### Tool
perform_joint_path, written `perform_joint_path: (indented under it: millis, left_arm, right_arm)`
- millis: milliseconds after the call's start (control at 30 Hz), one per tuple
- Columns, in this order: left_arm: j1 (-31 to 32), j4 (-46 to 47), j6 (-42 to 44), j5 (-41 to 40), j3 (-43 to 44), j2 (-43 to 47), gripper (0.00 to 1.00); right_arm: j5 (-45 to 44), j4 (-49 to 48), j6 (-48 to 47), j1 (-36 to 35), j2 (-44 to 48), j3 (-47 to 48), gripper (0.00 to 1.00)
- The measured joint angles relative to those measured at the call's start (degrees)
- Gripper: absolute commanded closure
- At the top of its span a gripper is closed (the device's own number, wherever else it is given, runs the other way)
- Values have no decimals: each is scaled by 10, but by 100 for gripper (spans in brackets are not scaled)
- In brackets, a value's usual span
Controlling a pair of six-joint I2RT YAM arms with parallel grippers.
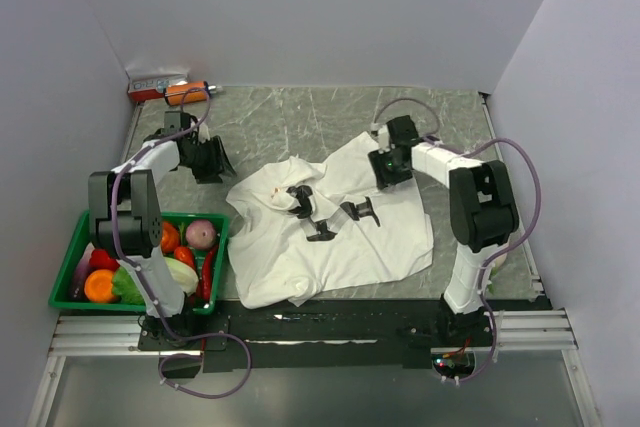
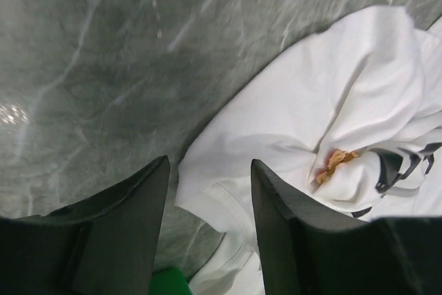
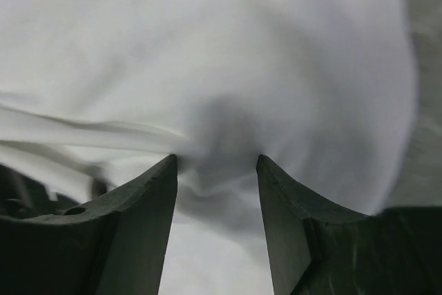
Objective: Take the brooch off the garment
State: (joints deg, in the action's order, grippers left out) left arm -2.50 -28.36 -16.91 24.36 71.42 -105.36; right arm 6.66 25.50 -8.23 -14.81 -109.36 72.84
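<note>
1. I see the brooch (image 2: 335, 164) at the right middle of my left wrist view. It sits in a fold of the garment (image 2: 331, 88). It is up and to the right of my left gripper (image 2: 209, 170), outside the gap between the fingers (image 2: 276, 219).
2. From the top view, the brooch (image 1: 277, 190) is a tiny red dot on the upper left part of the garment (image 1: 340, 237). It is near the left gripper (image 1: 212, 159) but not touching it.
3. My left fingers are spread apart and hold nothing. They hang over the grey table (image 2: 103, 67), just beside the shirt's left edge.
4. My right gripper (image 1: 388, 169) is over the upper right part of the shirt. Its fingers (image 3: 138, 219) are spread too, with white cloth (image 3: 207, 46) below the gap (image 3: 216, 160) and nothing pinched.
5. The left arm goes up the left side of the frame and bends right, past the green basket (image 1: 70, 257). The right arm goes up the right side and bends left.
6. The brooch looks blurry, so I cannot tell its shape. I cannot tell if the right fingertips touch the cloth. Folds hide part of the black print.
</note>
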Motion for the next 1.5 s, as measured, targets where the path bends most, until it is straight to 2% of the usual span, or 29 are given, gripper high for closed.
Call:
perform_joint_path:
  millis: [167,267,400,500,533,600,633,733,800,900,1100,1367,1500]
  left_arm:
    - [0,1,13,-3,12,12,44]
    - [0,-1,23,21,12,13,43]
    - [0,3,25,58,12,16,44]
    - [-7,10,22,83,12,18,44]
    - [-11,12,21,91,12,18,44]
    - [-28,13,17,114,13,18,44]
    - [-38,11,17,123,15,18,44]
    - [-65,10,16,141,24,18,44]
    - [-81,11,17,150,30,18,44]
    - [-104,10,16,164,31,20,44]
    - [-125,16,11,181,23,36,44]
    - [-126,32,9,196,-11,70,44]
    - [-126,37,6,202,-25,77,44]
  right_arm:
    - [1,30,-21,58,6,8,43]
    - [100,80,-71,60,6,60,42]
    - [257,86,-180,4,8,159,42]
    - [342,99,-245,-51,-6,240,50]
    - [370,111,-260,-70,-26,286,55]
    - [419,138,-275,-99,-92,398,57]
    - [442,149,-274,-111,-141,469,57]
    - [477,162,-261,-126,-239,566,53]
    - [486,163,-252,-132,-274,568,46]
    - [488,173,-246,-140,-303,532,42]
    - [469,198,-225,-165,-318,537,43]
    - [459,172,-205,-179,-318,509,43]
    - [466,185,-195,-178,-318,513,47]
